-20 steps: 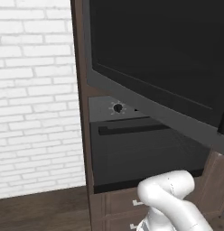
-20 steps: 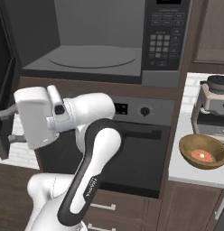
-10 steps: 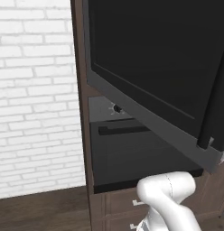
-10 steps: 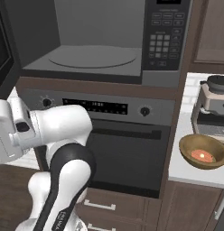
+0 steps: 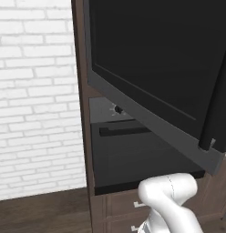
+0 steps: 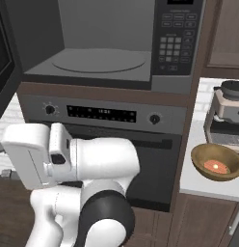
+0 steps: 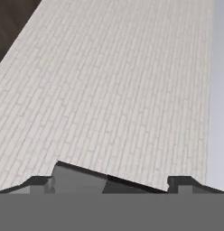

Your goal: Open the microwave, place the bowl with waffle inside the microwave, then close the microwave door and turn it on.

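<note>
Microwave door (image 5: 151, 77) stands swung open, cavity of the microwave (image 6: 102, 43) is bare; bowl (image 6: 217, 161) with waffle sits on the counter (image 6: 208, 185) at right; claw (image 7: 114, 182) points at brick wall (image 7: 114, 90), its state I cannot tell

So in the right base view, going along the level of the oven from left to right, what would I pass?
The robot's white arm → left oven knob → oven display → right oven knob → brown bowl on the white counter, with the coffee machine just behind it.
</note>
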Tool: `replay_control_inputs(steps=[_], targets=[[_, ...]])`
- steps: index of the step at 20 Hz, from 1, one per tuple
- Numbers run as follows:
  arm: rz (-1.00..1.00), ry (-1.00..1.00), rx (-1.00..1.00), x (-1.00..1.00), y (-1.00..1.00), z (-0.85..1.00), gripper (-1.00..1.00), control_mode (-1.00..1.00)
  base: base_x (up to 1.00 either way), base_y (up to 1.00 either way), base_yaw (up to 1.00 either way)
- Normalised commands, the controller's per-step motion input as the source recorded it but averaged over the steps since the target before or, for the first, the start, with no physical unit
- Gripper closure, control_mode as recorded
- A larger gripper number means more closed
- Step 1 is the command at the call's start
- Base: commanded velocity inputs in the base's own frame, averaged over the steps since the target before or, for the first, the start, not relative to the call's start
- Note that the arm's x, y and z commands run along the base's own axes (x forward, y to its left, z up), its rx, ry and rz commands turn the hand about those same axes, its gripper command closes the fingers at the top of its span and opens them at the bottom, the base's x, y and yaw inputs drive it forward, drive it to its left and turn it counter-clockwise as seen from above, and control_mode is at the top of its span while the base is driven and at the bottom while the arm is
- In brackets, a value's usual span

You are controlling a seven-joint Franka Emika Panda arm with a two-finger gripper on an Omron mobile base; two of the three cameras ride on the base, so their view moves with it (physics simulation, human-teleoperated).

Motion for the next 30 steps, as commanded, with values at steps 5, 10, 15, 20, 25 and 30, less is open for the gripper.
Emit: replay_control_inputs(steps=[5,10,15,20,25,30], targets=[[-0.49,0.02,-0.20,0.09,-1.00,-0.49,-1.00,-1.00,0.00,0.00,0.00],[-0.51,0.05,-0.19,0.63,-1.00,-0.51,-1.00,-1.00,0.00,0.00,0.00],[-0.38,0.15,-0.21,1.00,-0.90,-0.48,-1.00,-1.00,0.00,0.00,0.00],[-0.39,0.10,-0.35,0.93,-0.61,-0.71,-1.00,-1.00,0.00,0.00,0.00],[-0.40,0.13,-0.28,0.69,-0.68,-0.93,-1.00,-1.00,0.00,0.00,0.00],[-0.32,0.39,0.09,0.44,-0.77,-0.56,-1.00,-1.00,0.00,0.00,0.00]])
